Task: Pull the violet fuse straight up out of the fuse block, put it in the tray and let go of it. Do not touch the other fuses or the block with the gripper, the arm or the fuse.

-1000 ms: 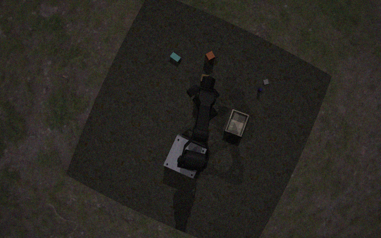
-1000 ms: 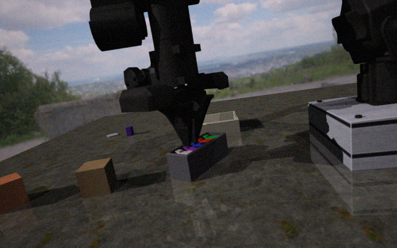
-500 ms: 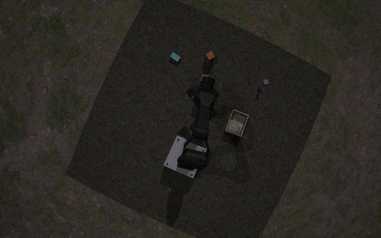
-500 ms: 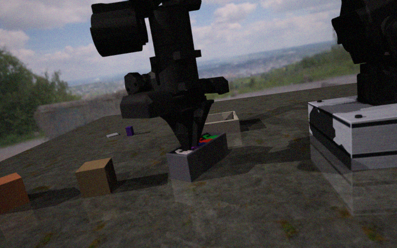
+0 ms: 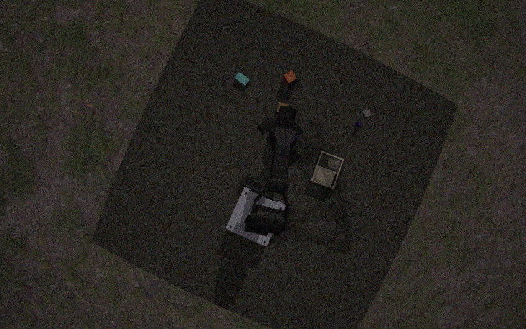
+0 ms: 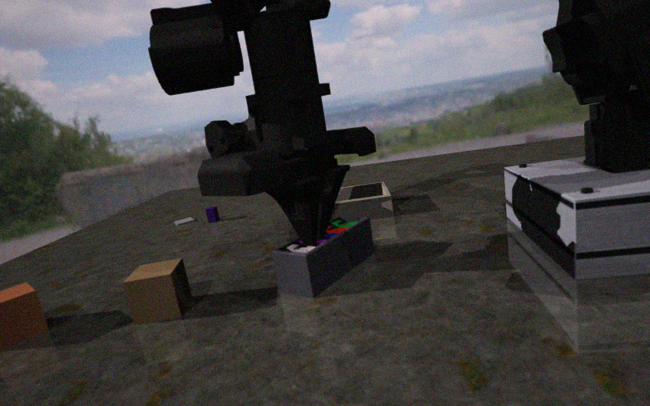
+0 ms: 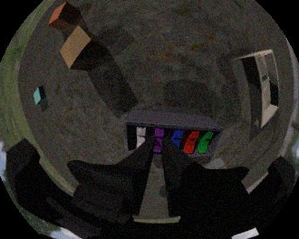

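Note:
The violet fuse (image 7: 159,133) (image 6: 322,241) stands in the grey fuse block (image 7: 173,119) (image 6: 294,270), between the white fuse (image 7: 140,132) and the blue fuse (image 7: 176,138). The red fuse (image 7: 191,142) and the green fuse (image 7: 205,142) stand further right in the wrist view. My gripper (image 7: 158,139) (image 6: 314,243) points down at the block and is shut on the violet fuse, low at the block's top. The arm hides the block in the top view. The beige tray (image 5: 316,169) (image 7: 270,113) stands apart from the block.
A tan block (image 6: 153,294) (image 7: 75,46) and an orange block (image 6: 11,318) (image 5: 290,76) stand beyond the fuse block. A teal block (image 5: 242,78), a small purple block (image 6: 211,214) and a flat white piece (image 6: 184,221) lie further off. The arm's base plate (image 5: 238,212) is near the tray.

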You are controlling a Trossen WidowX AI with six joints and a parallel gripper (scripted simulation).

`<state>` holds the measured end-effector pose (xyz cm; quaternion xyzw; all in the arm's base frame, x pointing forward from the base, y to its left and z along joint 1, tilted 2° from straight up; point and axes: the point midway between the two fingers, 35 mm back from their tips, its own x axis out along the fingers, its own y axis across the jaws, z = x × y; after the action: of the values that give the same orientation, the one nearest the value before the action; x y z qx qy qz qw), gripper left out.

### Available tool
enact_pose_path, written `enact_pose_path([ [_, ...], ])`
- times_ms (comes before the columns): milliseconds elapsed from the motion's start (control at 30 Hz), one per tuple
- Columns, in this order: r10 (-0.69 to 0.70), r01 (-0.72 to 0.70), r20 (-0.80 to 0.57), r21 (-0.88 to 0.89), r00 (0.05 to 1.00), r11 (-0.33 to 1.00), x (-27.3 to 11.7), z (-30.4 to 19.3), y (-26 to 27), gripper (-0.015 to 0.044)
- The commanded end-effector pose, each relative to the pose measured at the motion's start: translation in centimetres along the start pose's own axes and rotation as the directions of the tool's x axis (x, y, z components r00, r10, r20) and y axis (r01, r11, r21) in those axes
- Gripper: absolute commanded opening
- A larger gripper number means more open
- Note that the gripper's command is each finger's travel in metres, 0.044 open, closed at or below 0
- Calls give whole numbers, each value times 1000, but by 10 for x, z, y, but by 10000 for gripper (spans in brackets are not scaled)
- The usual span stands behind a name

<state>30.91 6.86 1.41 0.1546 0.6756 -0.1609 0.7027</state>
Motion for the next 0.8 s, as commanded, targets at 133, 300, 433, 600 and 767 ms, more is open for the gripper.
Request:
enact_pose_path([
  [133, 0, 0, 1, 0, 1000, 1000, -1, 0, 0, 0],
  [300, 0, 0, 1, 0, 1000, 1000, -4, 0, 0, 0],
  [433, 0, 0, 1, 0, 1000, 1000, -6, 0, 0, 0],
  [600, 0, 0, 1, 1, 1000, 1000, -8, 1, 0, 0],
  [767, 0, 0, 1, 1, 1000, 1000, -11, 1, 0, 0],
])
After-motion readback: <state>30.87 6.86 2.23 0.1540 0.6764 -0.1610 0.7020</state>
